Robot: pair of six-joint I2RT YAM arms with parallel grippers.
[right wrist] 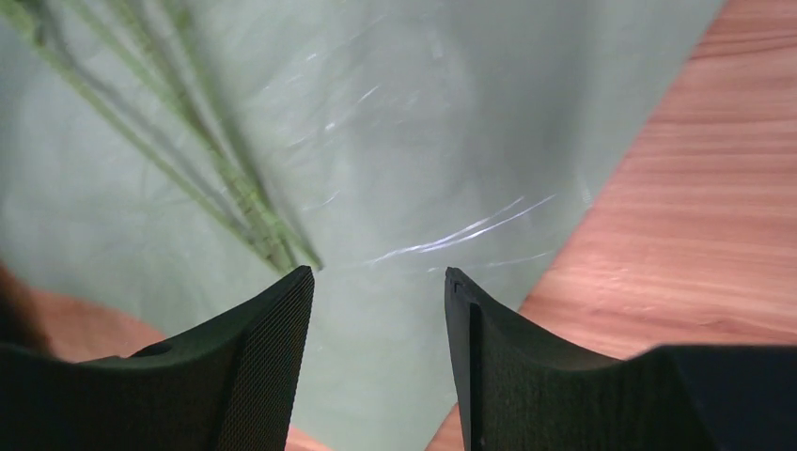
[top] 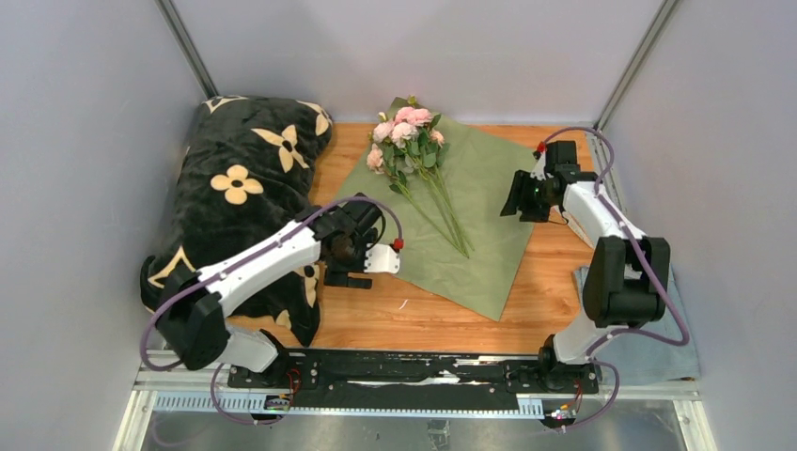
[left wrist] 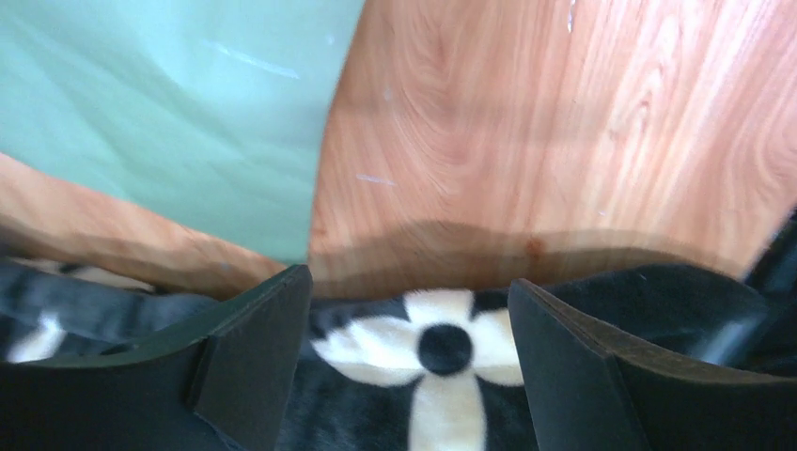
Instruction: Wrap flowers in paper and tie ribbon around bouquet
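Note:
The paper (top: 484, 183) lies flat, olive green face up, set like a diamond on the wooden table (top: 554, 291). The flowers (top: 406, 132) rest on it, pink blooms at the far corner, thin stems running toward the middle. My right gripper (top: 513, 199) hovers open over the paper's right edge; in the right wrist view the paper (right wrist: 423, 141) and the stem ends (right wrist: 226, 178) lie ahead of the empty gripper (right wrist: 378, 274). My left gripper (top: 346, 272) stands open and empty by the paper's left corner (left wrist: 169, 113), over a black blanket. The ribbon is partly hidden under the right arm.
A black plush blanket (top: 244, 188) with cream flower shapes is heaped on the table's left side and shows between the left fingers (left wrist: 254, 357). A grey-blue cloth (top: 681, 352) lies at the right, beneath the right arm. Grey walls close in on three sides.

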